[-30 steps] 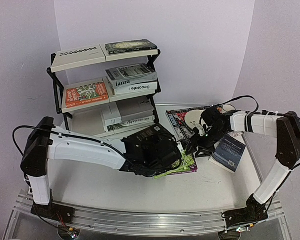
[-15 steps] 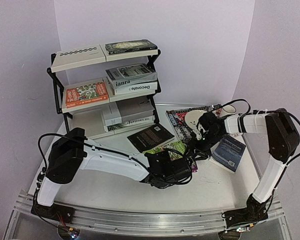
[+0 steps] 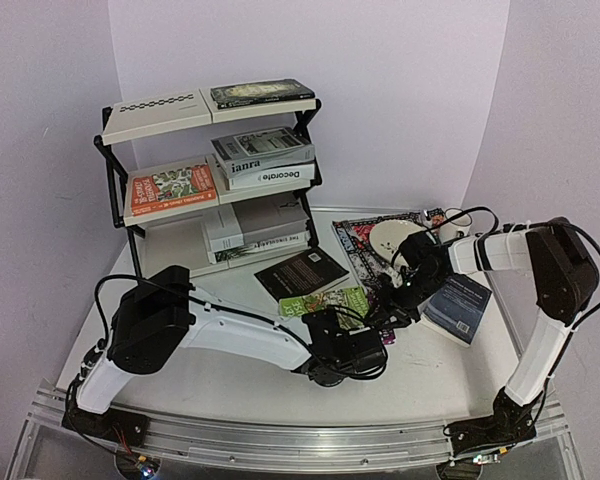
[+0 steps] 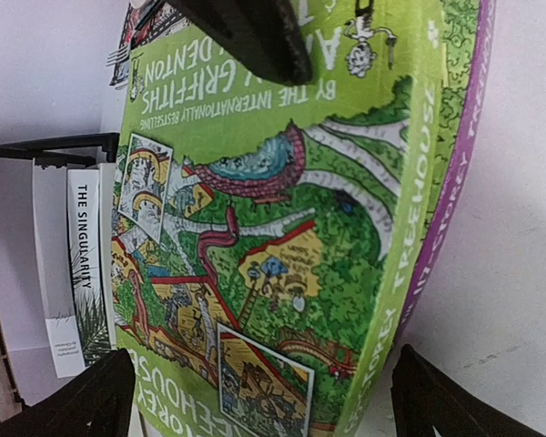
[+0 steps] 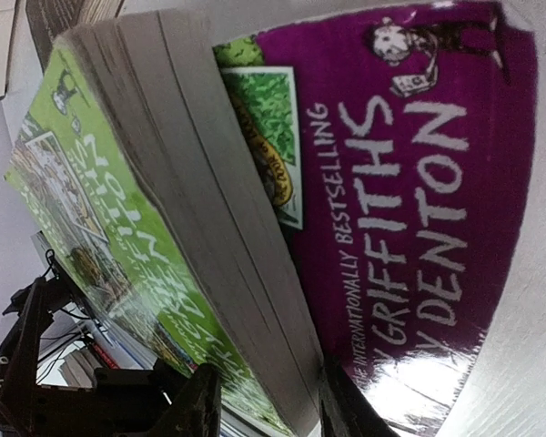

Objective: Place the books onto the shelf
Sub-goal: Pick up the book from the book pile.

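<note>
A green illustrated paperback (image 3: 325,301) lies mid-table, partly over a purple one (image 5: 419,182). My right gripper (image 3: 386,304) is shut on the green book's right page edge (image 5: 209,182); one finger lies on its cover and the other sits under it, above the purple cover. My left gripper (image 3: 342,336) stands open at the green book's near edge (image 4: 282,273), a finger on either side. A black book (image 3: 302,272) and a dark blue book (image 3: 458,305) lie flat on the table. The shelf (image 3: 155,115) at the back left holds several books.
A patterned placemat (image 3: 365,238) with a white round thing (image 3: 388,240) on it lies behind the right gripper. The right arm (image 3: 555,290) bends along the table's right side. Pale lilac walls close the back and sides.
My left gripper drew back from over the black book to the green book's near edge. The right gripper's jaws narrowed onto the green book, which shifted a little to the left.
</note>
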### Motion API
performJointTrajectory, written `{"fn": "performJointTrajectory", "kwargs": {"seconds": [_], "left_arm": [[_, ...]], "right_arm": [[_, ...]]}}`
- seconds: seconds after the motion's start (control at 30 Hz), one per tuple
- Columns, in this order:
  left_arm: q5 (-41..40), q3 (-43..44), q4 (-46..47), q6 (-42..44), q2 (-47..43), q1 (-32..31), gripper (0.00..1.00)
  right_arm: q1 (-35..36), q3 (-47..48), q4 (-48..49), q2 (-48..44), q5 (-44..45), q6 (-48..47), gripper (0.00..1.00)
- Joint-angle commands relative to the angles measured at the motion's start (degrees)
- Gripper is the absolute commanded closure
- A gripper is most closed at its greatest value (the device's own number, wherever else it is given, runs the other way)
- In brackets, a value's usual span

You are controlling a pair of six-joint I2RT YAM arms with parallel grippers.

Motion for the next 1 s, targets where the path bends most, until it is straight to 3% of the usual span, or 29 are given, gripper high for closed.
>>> {"fn": "performJointTrajectory", "kwargs": {"seconds": [0.0, 0.2, 0.6, 0.73, 0.87, 0.97], "left_arm": [[-4.7, 0.6, -2.1, -1.0, 1.3, -0.3, 0.00], [-5.0, 0.2, -2.8, -2.8, 1.8, -0.6, 0.06], [-7.8, -0.9, -2.6, -2.9, 3.9, -0.6, 0.21], [-8.5, -0.9, -2.5, -2.3, 4.4, -0.6, 0.37], [-9.1, -0.9, -2.6, -2.4, 4.1, -1.0, 0.64], [-10.7, -1.1, -2.6, -2.6, 3.6, -1.8, 0.74]], "right_arm": [[0.1, -0.4, -0.9, -2.0, -5.5, 1.4, 0.66], [0.3, -0.4, -0.5, -1.8, -8.0, 2.9, 0.71], [2.5, -2.3, -0.5, -2.6, -8.3, 5.0, 0.73], [2.6, -3.9, -0.6, -3.9, -8.0, 5.3, 0.74], [2.5, -4.5, -1.0, -5.0, -8.2, 5.5, 0.75], [2.6, -3.9, -1.8, -6.1, -6.8, 5.5, 0.75]]}}
